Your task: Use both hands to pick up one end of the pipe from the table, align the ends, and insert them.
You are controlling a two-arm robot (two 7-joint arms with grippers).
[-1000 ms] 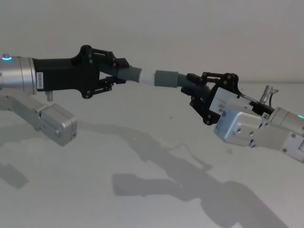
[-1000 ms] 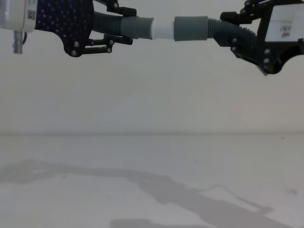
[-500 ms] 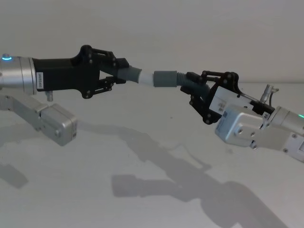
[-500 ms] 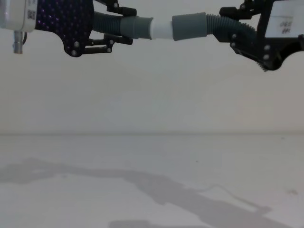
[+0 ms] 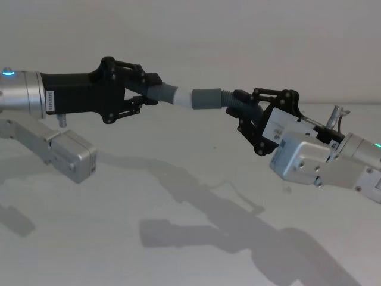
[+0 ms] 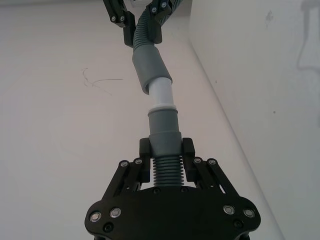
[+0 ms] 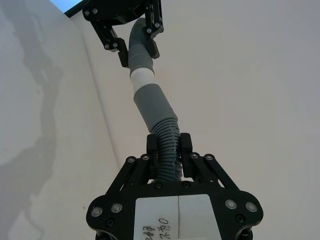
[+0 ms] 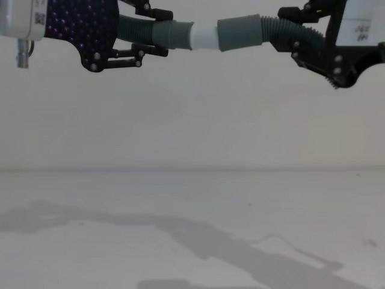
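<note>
Left gripper [image 5: 149, 90]: clamping the ribbed part of one hose piece [image 5: 156, 92] just behind its cuff, holding it level and high above the table [image 5: 178, 238]; leaving the white tube tip [image 8: 204, 37] free and pointing toward the other arm.
Right gripper [image 5: 241, 113]: closing on the ribs of the second hose piece [image 7: 167, 145], reaching in from the right at matching height; presenting the wider grey cuff [image 5: 206, 98] mouth-first to the tip.
Joint: white tip entering the wide cuff, a band of white showing between the two grey cuffs; axes kinking slightly in both wrist views.
Grip choice: gripping on the ribs rather than the cuffs, probably keeping the mating ends clear.
Stage: insertion looking partway through, judging by the exposed white.
Risk: flexible ribs possibly buckling if pushed off-axis.
</note>
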